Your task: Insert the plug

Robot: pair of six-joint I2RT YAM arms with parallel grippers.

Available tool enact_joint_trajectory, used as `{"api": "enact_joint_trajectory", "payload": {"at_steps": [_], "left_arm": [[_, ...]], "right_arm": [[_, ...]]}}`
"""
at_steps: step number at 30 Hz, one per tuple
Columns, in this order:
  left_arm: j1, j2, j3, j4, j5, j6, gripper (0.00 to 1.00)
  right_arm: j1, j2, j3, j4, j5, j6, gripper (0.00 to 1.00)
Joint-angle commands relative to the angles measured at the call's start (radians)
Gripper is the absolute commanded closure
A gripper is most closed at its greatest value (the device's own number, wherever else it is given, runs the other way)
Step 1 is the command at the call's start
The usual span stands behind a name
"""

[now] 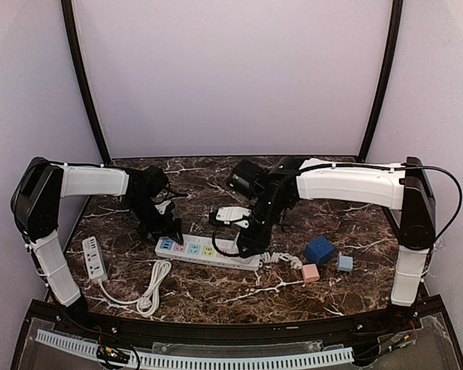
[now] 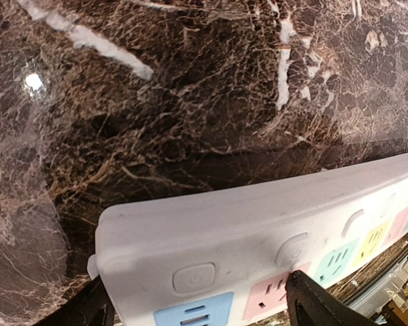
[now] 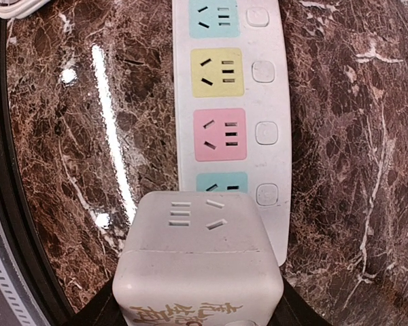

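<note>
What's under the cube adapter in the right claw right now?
The power strip: its teal socket peeks out past the cube adapter. The socket's lower half and the adapter's prongs are hidden.

White-shelled arms (image 1: pixel 347 185) end in black left hand (image 1: pixel 163 230) and right hand (image 1: pixel 249 245).

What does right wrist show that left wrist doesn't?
Only right wrist: the plug, a white cube held in the right pincer, hiding one end of the strip. Only left wrist: the blue socket at the strip's other end, with the left pincer straddling that end; whether it grips is unclear. Both: the strip with its coloured sockets and buttons, lying on the table.
</note>
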Motion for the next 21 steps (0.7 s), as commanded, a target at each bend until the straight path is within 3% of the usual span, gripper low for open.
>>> {"api": "enact_joint_trajectory", "payload": {"at_steps": [1,21], "left_arm": [[-0.009,-0.016,-0.007,0.008,0.001,-0.004,0.13],[-0.009,-0.042,-0.021,-0.009,0.013,0.022,0.16]], "right_arm": [[-0.025,0.012,0.032,-0.016,0.025,-0.008,1.00],[-0.028,0.102,0.107,-0.019,0.026,-0.003,1.00]]}}
